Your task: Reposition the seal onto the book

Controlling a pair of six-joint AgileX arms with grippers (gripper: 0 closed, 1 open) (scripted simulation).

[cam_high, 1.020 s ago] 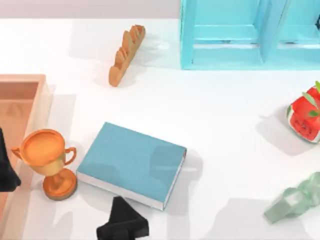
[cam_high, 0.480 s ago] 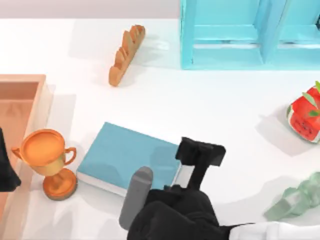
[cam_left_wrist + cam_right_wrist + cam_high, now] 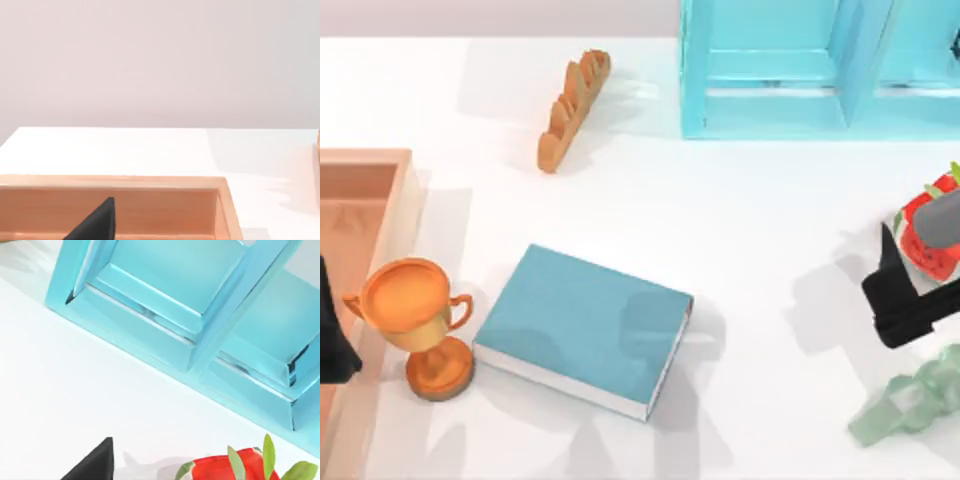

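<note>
Thick closed teal-blue hardcover book [image 3: 582,325] lies flat on the white table [image 3: 740,210], left of centre toward the near edge, just beside an orange trophy cup [image 3: 415,320]. Right gripper [image 3: 910,300] hangs at the table's right edge, overlapping a red watermelon-like cube [image 3: 938,255]; claw state cannot be told. Left gripper [image 3: 332,345] is parked at the left edge over a wooden tray [image 3: 365,165]; state likewise cannot be told.

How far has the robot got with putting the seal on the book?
Done: nothing; the book has a bare cover. In hand: the right gripper hovers beside the red fruit; the left gripper sits over the wooden tray. Left: picking up the seal and placing it.
</note>
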